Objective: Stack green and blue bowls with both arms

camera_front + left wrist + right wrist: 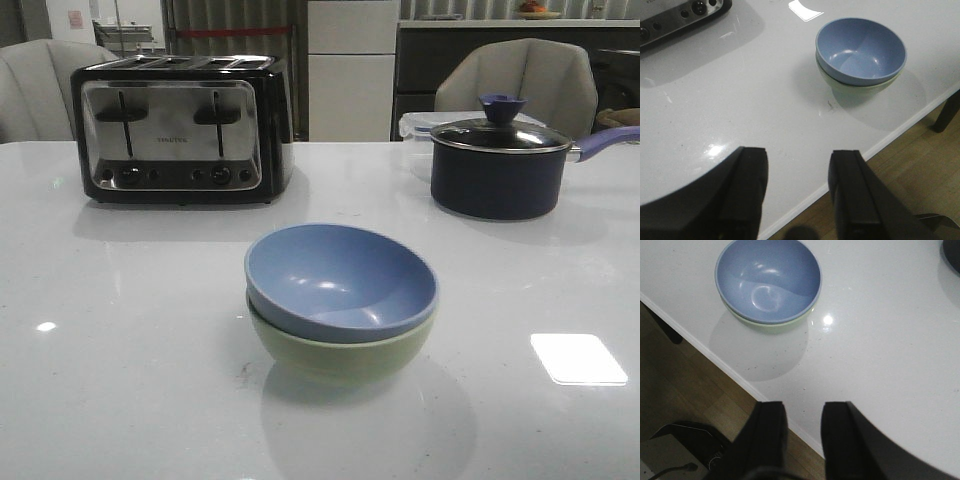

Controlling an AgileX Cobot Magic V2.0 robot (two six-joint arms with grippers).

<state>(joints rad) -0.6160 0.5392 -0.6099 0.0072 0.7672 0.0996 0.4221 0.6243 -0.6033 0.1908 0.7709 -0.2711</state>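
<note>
A dusty blue bowl (340,277) is sitting nested inside a pale sage green bowl (340,357) near the front middle of a glossy white bench (120,380). Both bowls are round, matte and plain-walled, and look equal in size. The blue bowl is resting slightly tilted, its rim riding higher on one side, so a crescent of the green rim is showing beneath it. The blue bowl is holding nothing; soft glints of light are lying on its inner wall.

Farther back on the left, a black and chrome four-slot toaster (180,130) is standing. Farther back on the right, a dark saucepan (497,170) is sitting with its glass lid on, showing a blue knob and a blue handle; what is inside cannot be told.

The left end effector (797,192) is hanging over the bench edge, fingers spread apart and gripping nothing, well apart from the bowls. The right end effector (804,432) is likewise hanging with its fingers parted and unloaded, clear of the stack.
</note>
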